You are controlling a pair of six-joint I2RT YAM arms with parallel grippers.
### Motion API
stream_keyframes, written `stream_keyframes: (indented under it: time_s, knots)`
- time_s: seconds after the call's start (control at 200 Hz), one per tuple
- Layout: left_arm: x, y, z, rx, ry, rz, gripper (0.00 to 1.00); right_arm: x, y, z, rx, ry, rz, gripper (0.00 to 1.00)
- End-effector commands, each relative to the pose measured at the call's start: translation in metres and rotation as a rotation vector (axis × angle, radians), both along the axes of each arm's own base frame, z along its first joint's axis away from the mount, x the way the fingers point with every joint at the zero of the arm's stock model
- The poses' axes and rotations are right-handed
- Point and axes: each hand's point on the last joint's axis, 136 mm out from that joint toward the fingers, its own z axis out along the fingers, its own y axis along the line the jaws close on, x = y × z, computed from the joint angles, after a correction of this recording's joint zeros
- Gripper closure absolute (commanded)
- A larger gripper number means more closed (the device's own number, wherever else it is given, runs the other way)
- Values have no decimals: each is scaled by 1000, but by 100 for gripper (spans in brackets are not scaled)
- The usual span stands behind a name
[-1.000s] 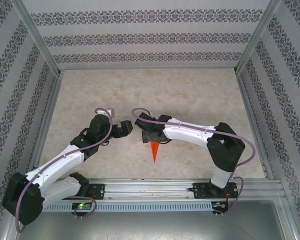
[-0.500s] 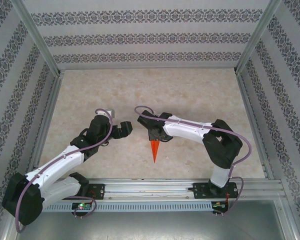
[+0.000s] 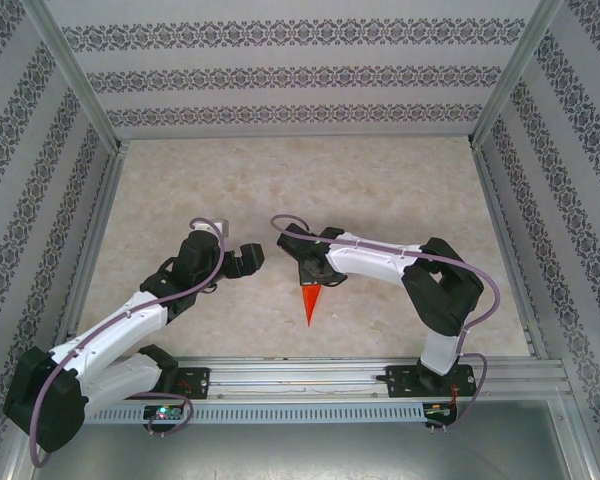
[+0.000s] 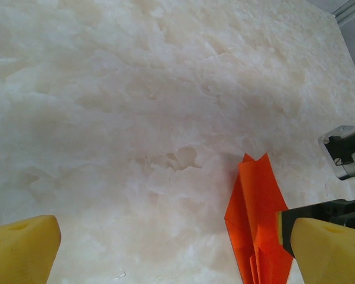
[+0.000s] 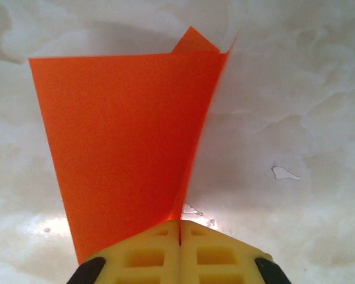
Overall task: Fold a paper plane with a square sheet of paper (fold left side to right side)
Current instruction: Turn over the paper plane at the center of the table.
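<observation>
Paper plane (image 3: 309,305): a narrow orange-red dart on the pale marbled table (image 3: 380,190), near the front edge and between your two arms, its sharp point toward the arm bases.

From the left: your left gripper (image 3: 252,258) hovers just left of the plane and apart from it, its jaws spread wide with nothing between them. In the left wrist view its yellow fingertips (image 4: 21,248) sit at the bottom corners with bare table between them, and the plane's folded layers (image 4: 257,225) lie just beside the right-hand one.

On the right: your right gripper (image 3: 308,272) sits over the plane's broad far end. In the right wrist view its yellow pads (image 5: 148,248) are pressed together, pinching the plane's creased edge (image 5: 124,136), with one flap fanned out to the left.
</observation>
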Motion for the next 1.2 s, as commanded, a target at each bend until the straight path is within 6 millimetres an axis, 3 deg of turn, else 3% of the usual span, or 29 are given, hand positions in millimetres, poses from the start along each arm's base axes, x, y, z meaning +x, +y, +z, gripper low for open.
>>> stream_keyframes:
  time_s: [0.0, 0.13, 0.325, 0.63, 0.759, 1.054, 1.119, 1.199]
  knots:
    - [-1, 13, 3, 40, -14, 25, 0, 0, -5, 17, 38, -25, -13, 100]
    - [-3, 16, 9, 44, -25, 33, 0, 3, -3, 40, 96, -78, 7, 100]
    - [-6, 21, 20, 18, -55, 60, 0, 12, 0, 74, 317, -135, 52, 100]
    - [-10, 34, 32, 1, -108, 118, 0, 33, 10, 123, 969, -226, 148, 100]
    - [-10, 36, 34, 1, -113, 122, 0, 35, 27, 122, 1089, -182, 210, 100]
    - [-12, 40, 38, 26, -104, 129, 0, 40, 105, 109, 1186, -85, 325, 100]
    - [-12, 42, 40, 29, -107, 134, 0, 47, 111, 98, 1177, -80, 314, 100]
    - [-12, 42, 39, 28, -106, 139, 0, 57, 111, 69, 1142, -68, 271, 100]
